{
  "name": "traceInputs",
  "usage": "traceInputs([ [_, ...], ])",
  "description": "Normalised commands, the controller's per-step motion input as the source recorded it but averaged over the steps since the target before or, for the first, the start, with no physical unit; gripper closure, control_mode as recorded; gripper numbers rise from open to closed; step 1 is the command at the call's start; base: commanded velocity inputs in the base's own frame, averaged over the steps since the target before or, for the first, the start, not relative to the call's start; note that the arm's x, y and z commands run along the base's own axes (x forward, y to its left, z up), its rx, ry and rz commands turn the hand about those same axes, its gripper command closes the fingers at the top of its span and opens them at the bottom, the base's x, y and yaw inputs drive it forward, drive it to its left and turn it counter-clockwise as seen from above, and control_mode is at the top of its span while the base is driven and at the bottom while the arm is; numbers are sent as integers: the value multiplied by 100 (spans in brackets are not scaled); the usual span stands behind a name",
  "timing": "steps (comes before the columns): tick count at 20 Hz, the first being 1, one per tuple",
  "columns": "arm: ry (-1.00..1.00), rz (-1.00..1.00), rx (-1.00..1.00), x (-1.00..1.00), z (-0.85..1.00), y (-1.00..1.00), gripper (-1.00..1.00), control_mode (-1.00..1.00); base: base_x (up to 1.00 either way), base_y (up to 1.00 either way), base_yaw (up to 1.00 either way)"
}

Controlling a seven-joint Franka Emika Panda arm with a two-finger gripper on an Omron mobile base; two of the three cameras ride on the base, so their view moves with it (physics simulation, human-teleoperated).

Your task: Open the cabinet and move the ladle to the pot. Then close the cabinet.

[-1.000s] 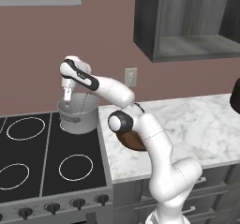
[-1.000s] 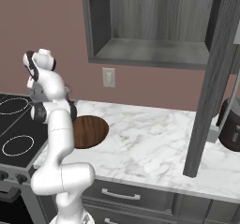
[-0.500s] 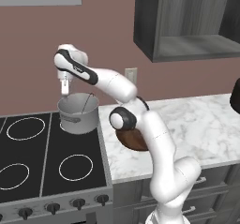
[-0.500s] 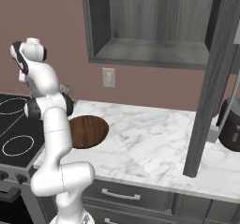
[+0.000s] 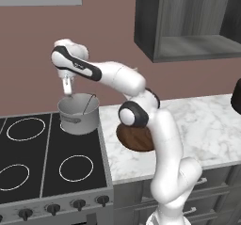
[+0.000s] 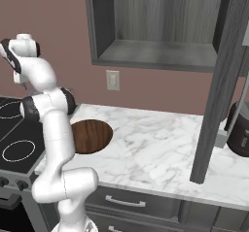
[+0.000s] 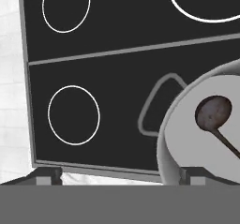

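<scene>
The gripper (image 5: 67,88) hung a little way above the pot (image 5: 78,113), with its two fingers spread wide and nothing between them. The pot sat on the black stove top (image 5: 42,163), at the back corner next to the marble counter (image 5: 207,125). In the left base view the thin wire handle of the ladle (image 5: 88,104) leaned up against the pot's rim, and the bowl end was hidden down inside. The hand view looked down into the pot (image 7: 206,143), where the ladle (image 7: 213,113) lay with its dark brown bowl on the grey bottom (the far end of its handle ran off the edge of the picture). The pot itself was cut off there too, so just part of its round wall and one looped side handle showed. In the right base view the arm's own white links stood in front of the pot, so it was hard to make out. The cabinet (image 6: 155,27) on the wall was open, and its shelf looked bare. Its door (image 6: 221,85) swung out toward the camera, edge on, so its front face could not be seen. A brown wooden disc (image 6: 90,136) lay on the counter by the arm, partly covered by it. A dark round appliance (image 6: 240,131) stood at the far right, cut off by the picture's edge.
</scene>
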Motion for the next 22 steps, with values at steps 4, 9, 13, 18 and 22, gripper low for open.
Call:
traceInputs([
  [4,-19,-10,1,-87,-8,-50,-100,-100,0,0,0],
  [9,-23,-13,4,-99,-18,-62,-100,-100,0,0,0],
  [13,-27,-15,5,-100,-25,-64,-100,-100,0,0,0],
  [18,-25,-17,5,-100,-21,-59,-100,-100,0,0,0],
  [22,-21,-17,8,-100,-5,-66,-100,-100,0,0,0],
])
